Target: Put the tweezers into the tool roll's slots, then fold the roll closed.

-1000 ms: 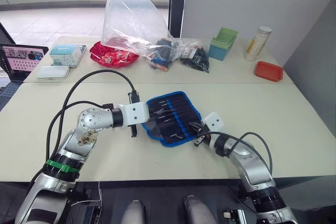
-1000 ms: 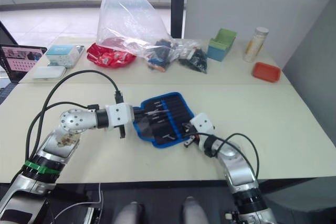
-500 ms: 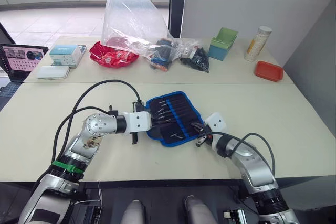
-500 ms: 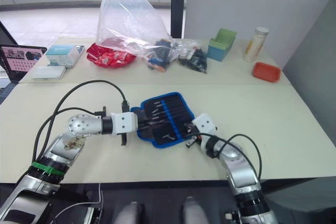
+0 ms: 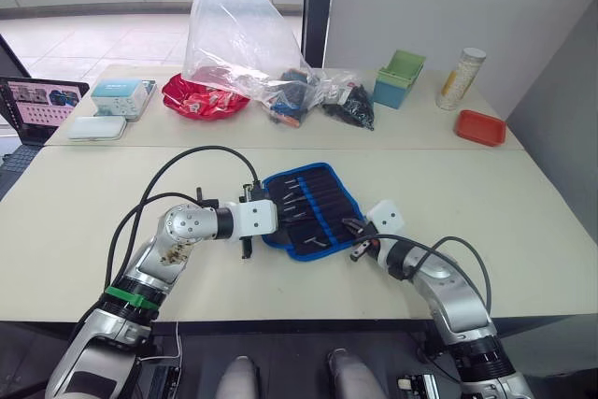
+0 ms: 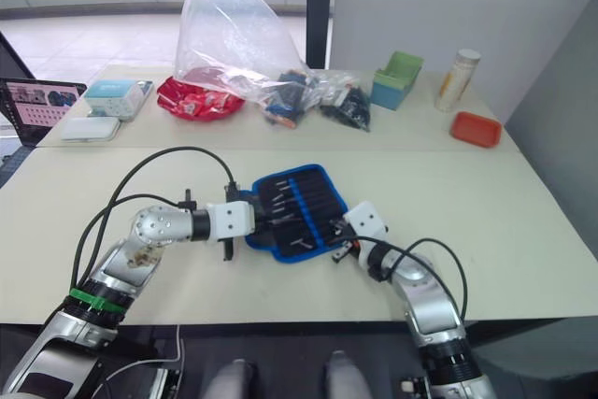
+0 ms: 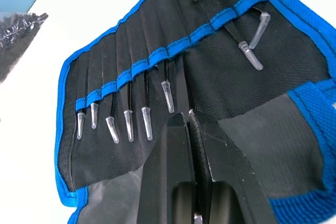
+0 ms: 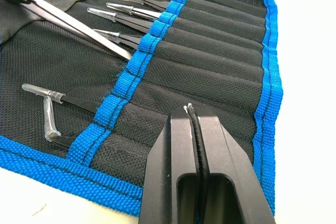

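The tool roll [image 5: 313, 205] lies open on the near table, dark fabric with a blue border. Several tweezers [image 7: 126, 119] with clear tip caps sit in its slots, and one with a bent cap [image 7: 253, 51] sits apart near the roll's edge. My left gripper [image 7: 187, 116] is at the roll's left side [image 5: 280, 218], shut on a slim tweezers [image 7: 178, 85] whose point reaches the blue slot band. My right gripper [image 8: 190, 111] is shut, its tips resting on the roll's right edge [image 5: 349, 227].
On the far table are a clear plastic bag [image 5: 238, 35], red packets [image 5: 196, 95], a green box [image 5: 400, 77], a canister [image 5: 462, 77] and a red tray [image 5: 479, 126]. A laptop [image 5: 37, 105] and white boxes [image 5: 117, 95] sit at the far left.
My left arm has pushed right and lower along the roll, bringing the held tweezers up to the slots. The right gripper has stayed on the roll's edge.
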You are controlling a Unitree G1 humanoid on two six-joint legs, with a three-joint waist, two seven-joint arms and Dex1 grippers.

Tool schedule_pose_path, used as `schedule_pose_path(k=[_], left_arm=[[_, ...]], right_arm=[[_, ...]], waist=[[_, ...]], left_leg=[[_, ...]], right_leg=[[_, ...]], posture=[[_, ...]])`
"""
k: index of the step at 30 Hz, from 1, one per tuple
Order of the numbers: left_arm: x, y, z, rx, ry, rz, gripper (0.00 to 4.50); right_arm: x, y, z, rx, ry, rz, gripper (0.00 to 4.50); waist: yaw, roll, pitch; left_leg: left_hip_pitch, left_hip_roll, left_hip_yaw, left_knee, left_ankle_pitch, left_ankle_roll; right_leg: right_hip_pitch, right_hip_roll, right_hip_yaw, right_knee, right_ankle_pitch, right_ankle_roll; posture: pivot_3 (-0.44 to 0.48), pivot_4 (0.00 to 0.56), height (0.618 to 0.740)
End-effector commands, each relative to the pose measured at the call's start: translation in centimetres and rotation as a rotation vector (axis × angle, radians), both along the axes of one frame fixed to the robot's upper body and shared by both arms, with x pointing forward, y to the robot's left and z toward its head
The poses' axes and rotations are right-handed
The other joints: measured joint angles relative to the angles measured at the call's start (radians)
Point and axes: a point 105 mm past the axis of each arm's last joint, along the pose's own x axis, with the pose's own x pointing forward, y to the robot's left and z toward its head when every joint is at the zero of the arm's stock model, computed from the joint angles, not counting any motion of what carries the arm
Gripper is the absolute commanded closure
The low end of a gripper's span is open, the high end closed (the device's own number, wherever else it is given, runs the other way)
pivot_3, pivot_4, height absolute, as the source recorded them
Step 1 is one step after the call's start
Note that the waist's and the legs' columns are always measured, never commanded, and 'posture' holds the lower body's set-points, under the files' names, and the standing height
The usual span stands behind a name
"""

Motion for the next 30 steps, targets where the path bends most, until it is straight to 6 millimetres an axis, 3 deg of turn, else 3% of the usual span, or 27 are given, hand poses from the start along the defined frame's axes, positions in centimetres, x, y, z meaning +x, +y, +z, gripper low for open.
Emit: schedule_pose_path(k=[1, 6, 11, 15, 23, 29, 30], left_arm=[[0.0, -1.9, 0.1, -0.016, -0.016, -0.062, 4.49], [0.6, -3.0, -0.7, -0.020, -0.005, -0.089, 4.49], [0.4, -4.9, -0.5, -0.037, -0.022, -0.162, 4.49], [0.2, -5.3, -0.2, -0.033, -0.033, -0.196, 4.49], [1.5, -7.3, 0.4, -0.084, -0.030, -0.176, 4.49], [0.9, -5.9, 2.0, -0.260, 0.113, -0.143, 4.49], [0.7, -5.3, 2.2, -0.284, 0.151, -0.139, 4.09]], right_arm=[[-0.4, 0.1, -0.9, -0.010, 0.043, 0.012, 4.50], [-0.6, 0.3, -0.8, -0.013, 0.048, 0.025, 4.50], [-0.6, 0.2, -0.9, -0.020, 0.056, 0.023, 4.50], [-0.6, 0.0, -1.0, -0.027, 0.063, 0.018, 4.50], [-0.7, -0.2, -1.0, -0.034, 0.071, 0.008, 4.50], [-1.0, -0.4, -1.4, -0.036, 0.082, 0.001, 4.50], [-1.0, -0.3, -1.5, -0.035, 0.083, 0.002, 4.50]], waist=[[0.005, 0.000, 0.000], [0.019, 0.000, 0.000], [0.019, 0.000, 0.000], [0.006, 0.000, 0.000], [0.003, 0.000, 0.000], [-0.012, 0.000, 0.000], [-0.014, 0.000, 0.000]], left_leg=[[0.000, 0.000, 0.000, 0.000, 0.000, 0.000], [0.000, 0.000, 0.000, 0.001, 0.000, 0.000], [-0.001, -0.001, 0.000, 0.002, 0.000, 0.000], [-0.001, -0.001, 0.000, -0.001, 0.000, 0.000], [-0.001, -0.001, -0.001, 0.001, 0.000, 0.000], [-0.001, -0.001, -0.001, 0.000, 0.000, 0.000], [-0.001, 0.000, -0.001, -0.001, 0.000, 0.000]], right_leg=[[0.000, 0.000, 0.000, 0.000, 0.000, 0.000], [0.001, 0.000, 0.000, 0.000, 0.000, 0.000], [0.001, 0.000, 0.001, 0.000, 0.000, 0.000], [-0.001, 0.000, 0.002, 0.001, 0.002, 0.004], [0.000, 0.001, 0.002, 0.001, 0.002, 0.005], [-0.001, 0.001, 0.002, 0.001, 0.002, 0.005], [-0.001, 0.001, 0.002, 0.001, 0.002, 0.005]], posture=[[0.000, 0.150, 0.733], [0.000, 0.150, 0.733], [0.000, 0.150, 0.733], [0.000, 0.150, 0.733], [0.000, 0.150, 0.733], [0.000, 0.150, 0.733], [0.000, 0.150, 0.733]])
